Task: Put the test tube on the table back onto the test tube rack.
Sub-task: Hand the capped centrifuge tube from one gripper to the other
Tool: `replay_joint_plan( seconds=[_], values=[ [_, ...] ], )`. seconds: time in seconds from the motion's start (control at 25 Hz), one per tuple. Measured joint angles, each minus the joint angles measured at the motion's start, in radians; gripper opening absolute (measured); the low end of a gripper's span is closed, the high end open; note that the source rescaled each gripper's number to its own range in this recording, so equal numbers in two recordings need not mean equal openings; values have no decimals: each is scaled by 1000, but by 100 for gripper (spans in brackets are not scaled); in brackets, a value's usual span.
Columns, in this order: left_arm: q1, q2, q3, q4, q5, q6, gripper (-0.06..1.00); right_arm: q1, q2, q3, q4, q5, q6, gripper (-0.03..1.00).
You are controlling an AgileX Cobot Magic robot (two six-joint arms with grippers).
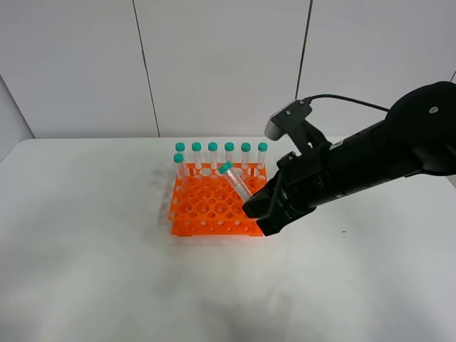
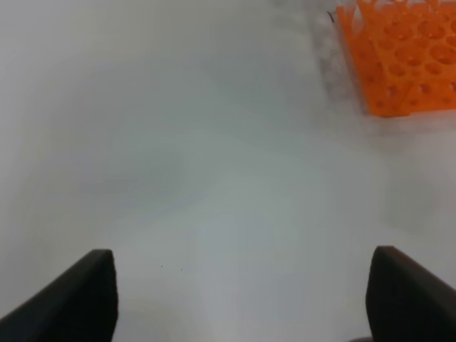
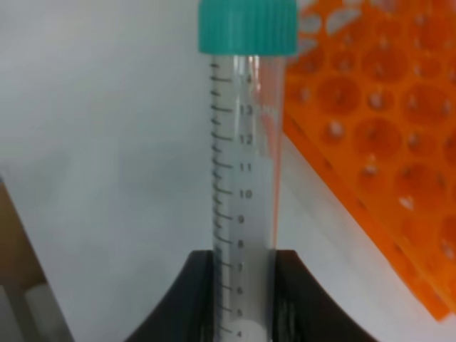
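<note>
The left end effector [image 2: 242,299] is held wide, empty, above the surface [image 2: 178,142]. Over the rack [image 1: 206,203], the tube [image 1: 236,182] is clamped low and tilted by the right end effector [image 1: 258,205]; if lowered uncorrected, a hole rim could be struck.

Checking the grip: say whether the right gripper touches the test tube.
Touching. Right wrist view shows the right gripper pinching the test tube from both sides.

Test tube rack [image 1: 214,206] sat on the table [image 1: 85,249], near its middle, with standing tubes [image 1: 221,153] lining its back edge. Right gripper [image 1: 255,208] was at the rack's right front corner and held the test tube [image 1: 237,184] tilted above the rack, cap leaning back-left.
</note>
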Motion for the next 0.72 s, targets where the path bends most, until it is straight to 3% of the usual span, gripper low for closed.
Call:
replay_joint_plan(
  seconds=[0.2, 0.48, 0.6, 0.72],
  values=[
    [0, 7, -29, -25, -32, -31, 100, 0, -4, 0, 100, 32, -105, 4],
    [0, 339, -161, -205, -203, -33, 100, 0, -5, 0, 113, 33, -117, 4],
    [0, 528, -175, -304, -337, 36, 99, 0, -5, 0, 115, 33, -118, 4],
    [0, 709, -200, -447, -453, 175, 99, 0, -5, 0, 115, 33, -118, 4]
  ],
)
